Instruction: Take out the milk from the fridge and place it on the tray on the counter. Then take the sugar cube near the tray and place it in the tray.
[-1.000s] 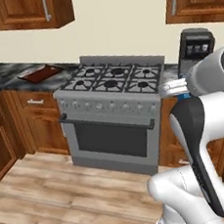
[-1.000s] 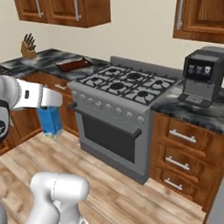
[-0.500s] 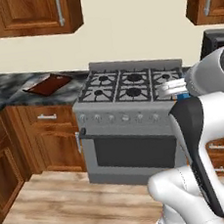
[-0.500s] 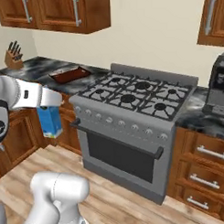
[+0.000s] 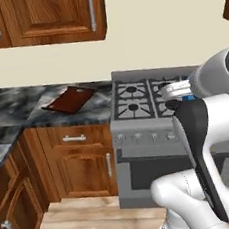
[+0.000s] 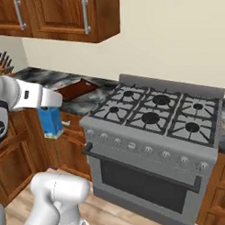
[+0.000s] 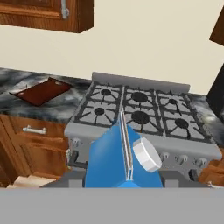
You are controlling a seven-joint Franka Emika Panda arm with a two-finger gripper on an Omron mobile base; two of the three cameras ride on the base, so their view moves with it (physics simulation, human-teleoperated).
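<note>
On the counter (image 5: 15,110), left of the stove (image 6: 156,117), lies the tray (image 5: 70,100), flat, reddish-brown, w/ one corner pointing toward the front edge; it also shows in the right base view (image 6: 76,89) and hand view (image 7: 40,91).

Gripper (image 6: 50,103) is clamped on the milk (image 6: 51,123): right base view has the blue carton hanging upright below the arm's white forearm, out in front of the brown drawers (image 6: 71,134) and well apart from the tray. Hand view looks down the carton (image 7: 117,159) (gable ridge running up the middle, white round cap at right), w/ the stove's burners beyond it. Finger tips themselves are hidden by the carton, so exact contact can't be seen.

Left base view: only a sliver of blue (image 5: 187,97) peeks past the arm's bulk. Wooden wall cabinets (image 5: 40,19) hang above the counter. A knife block (image 6: 1,65) sits far left on the worktop in the right base view.
</note>
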